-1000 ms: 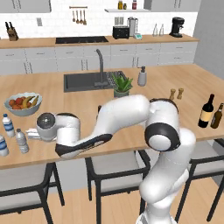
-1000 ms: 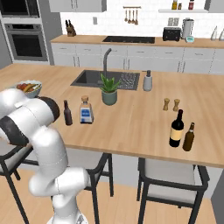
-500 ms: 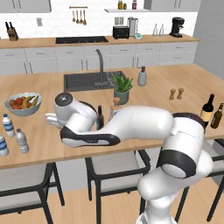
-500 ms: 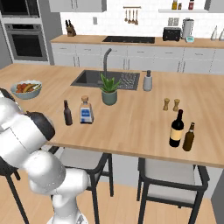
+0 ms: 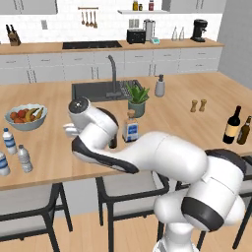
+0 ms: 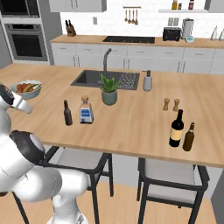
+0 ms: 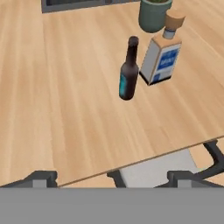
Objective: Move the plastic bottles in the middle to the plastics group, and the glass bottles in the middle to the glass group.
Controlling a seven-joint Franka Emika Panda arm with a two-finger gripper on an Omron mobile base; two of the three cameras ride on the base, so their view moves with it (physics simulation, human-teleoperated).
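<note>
A small, nearly black glass bottle [image 7: 128,70] stands upright in the middle of the wooden counter, seen too in the right base view [image 6: 67,113]; the arm half hides it in the left base view [image 5: 113,142]. My gripper [image 7: 111,178] is open and empty, short of that bottle and above the counter's front edge. A greyish water bottle with no label [image 5: 23,158] stands at the far left beside two blue-labelled water bottles [image 5: 9,140] [image 5: 2,163]. At the right end stand a tall wine bottle [image 6: 176,129] and a brown bottle [image 6: 189,137].
A square clear bottle with a blue label [image 7: 162,54] stands just right of the dark bottle, and a potted plant [image 6: 109,89] behind them. A fruit bowl [image 5: 25,115], the sink [image 6: 103,78], a soap dispenser [image 6: 147,81] and two shakers [image 6: 170,104] lie further off. Chairs [image 7: 162,168] stand below the edge.
The arm has swung from the water bottles at the left towards the middle of the counter, its hand staying open and empty. The bottles have not moved.
</note>
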